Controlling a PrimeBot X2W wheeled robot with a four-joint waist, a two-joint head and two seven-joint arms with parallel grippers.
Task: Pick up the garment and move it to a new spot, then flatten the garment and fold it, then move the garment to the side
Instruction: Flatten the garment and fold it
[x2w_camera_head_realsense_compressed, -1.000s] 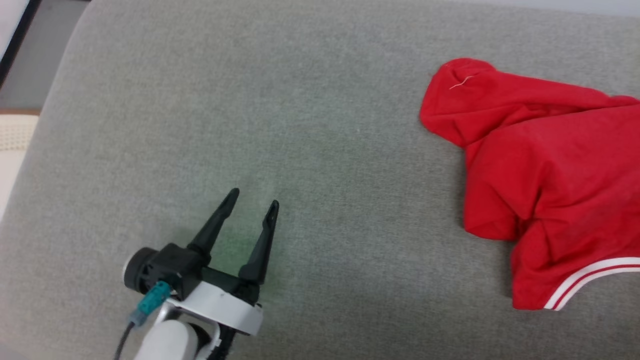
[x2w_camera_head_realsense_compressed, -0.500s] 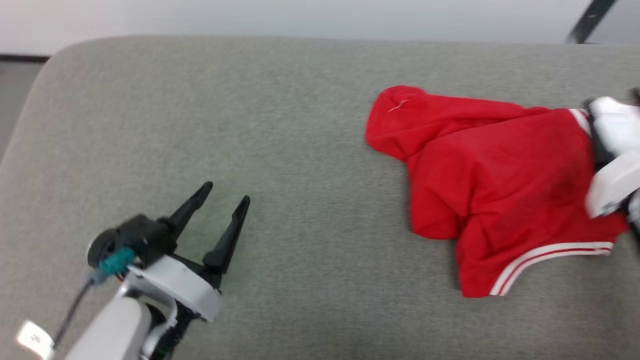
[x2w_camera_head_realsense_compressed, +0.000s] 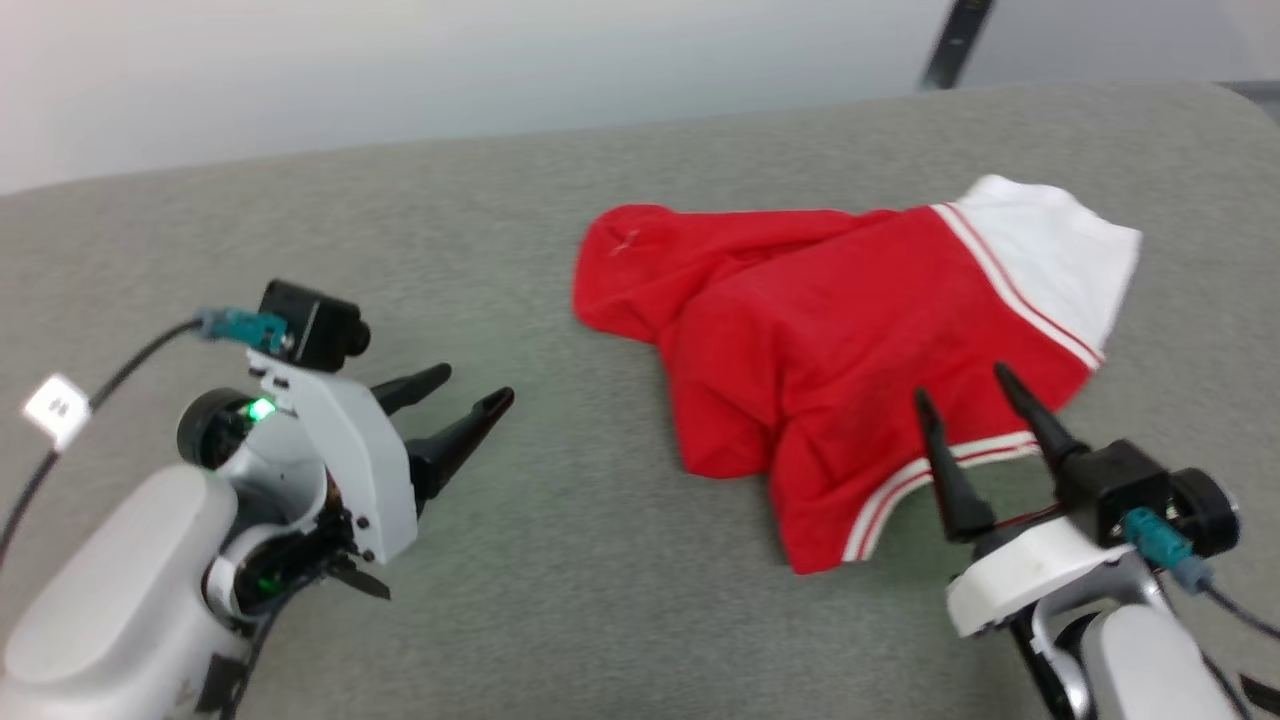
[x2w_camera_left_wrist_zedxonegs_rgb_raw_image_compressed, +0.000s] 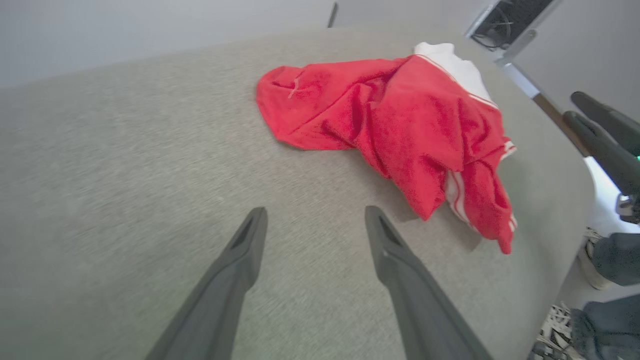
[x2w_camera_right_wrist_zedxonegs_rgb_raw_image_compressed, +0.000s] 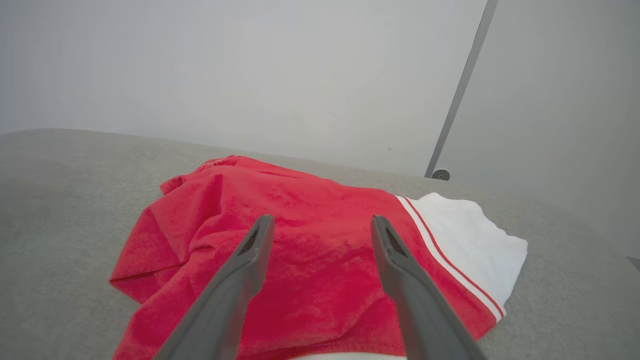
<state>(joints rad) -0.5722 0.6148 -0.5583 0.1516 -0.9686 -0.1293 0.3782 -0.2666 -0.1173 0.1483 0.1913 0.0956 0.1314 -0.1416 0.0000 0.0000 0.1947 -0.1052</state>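
The garment (x2w_camera_head_realsense_compressed: 820, 340) lies crumpled on the grey cushioned surface (x2w_camera_head_realsense_compressed: 560, 580), bright red with a white panel at its far right and white striped bands along its near hem. The left wrist view has the garment (x2w_camera_left_wrist_zedxonegs_rgb_raw_image_compressed: 400, 120) ahead and to the right; in the right wrist view the garment (x2w_camera_right_wrist_zedxonegs_rgb_raw_image_compressed: 300, 240) spreads just beyond the fingers. My left gripper (x2w_camera_head_realsense_compressed: 475, 388) is open, well left of the cloth, fingers pointing right and empty. My right gripper (x2w_camera_head_realsense_compressed: 960, 385) is open over the garment's near hem, holding nothing.
A pale wall (x2w_camera_head_realsense_compressed: 400, 70) rises behind the cushion's far edge, with a dark pole (x2w_camera_head_realsense_compressed: 955, 45) at the upper right. In the left wrist view the cushion's right edge drops to the floor, where a shoe (x2w_camera_left_wrist_zedxonegs_rgb_raw_image_compressed: 592, 265) stands.
The head camera has swung right and up, so the garment now sits near mid-frame with its white panel showing. My right gripper has come into view at the garment's near hem. The left gripper has turned rightward.
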